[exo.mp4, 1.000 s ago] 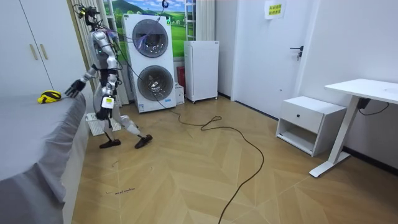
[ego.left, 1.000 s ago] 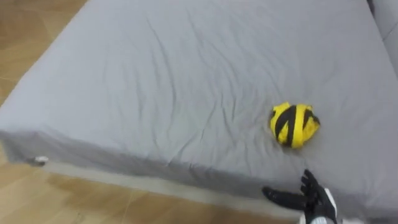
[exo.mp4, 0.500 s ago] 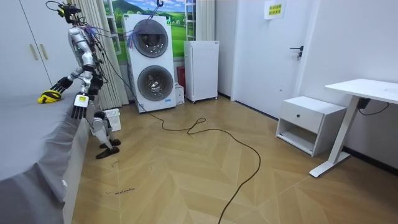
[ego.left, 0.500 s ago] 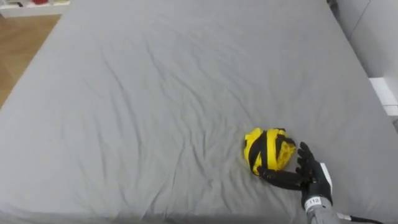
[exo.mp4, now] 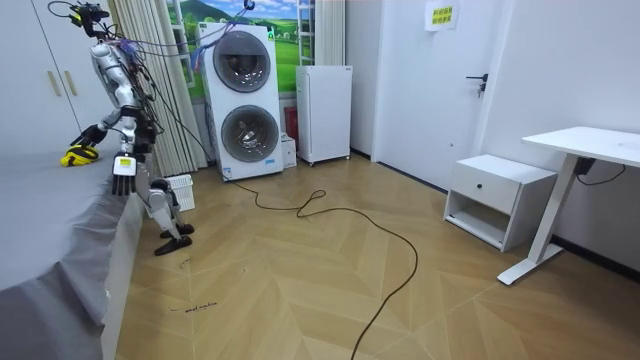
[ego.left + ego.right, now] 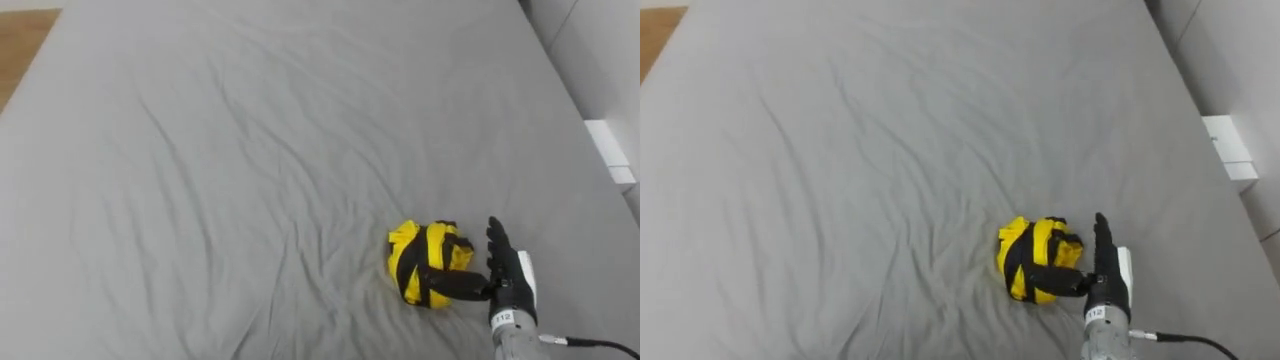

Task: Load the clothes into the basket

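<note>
The yellow-and-black striped garment (image 6: pixel 425 262) lay wadded into a rough ball on the grey bed (image 6: pixel 250 150), on the near right part of the sheet as the robot looked down. Balled up like that, it had no clear long axis; its black bands ran over the top of the ball, roughly away from the robot.

The right hand (image 6: pixel 510 285) stood just beside the bundle on its right. The hand was set on edge with its straight fingers pointing away from the robot. The thumb was spread wide and laid across the bundle's near side, so the hand was wide and touching the cloth, not closed round it. The forearm came in from the lower right.

In the room view the robot stood against the bed's edge, leaning toward it. Its left hand (image 5: pixel 122 182) hung down at its side, and I cannot tell its state.
</note>
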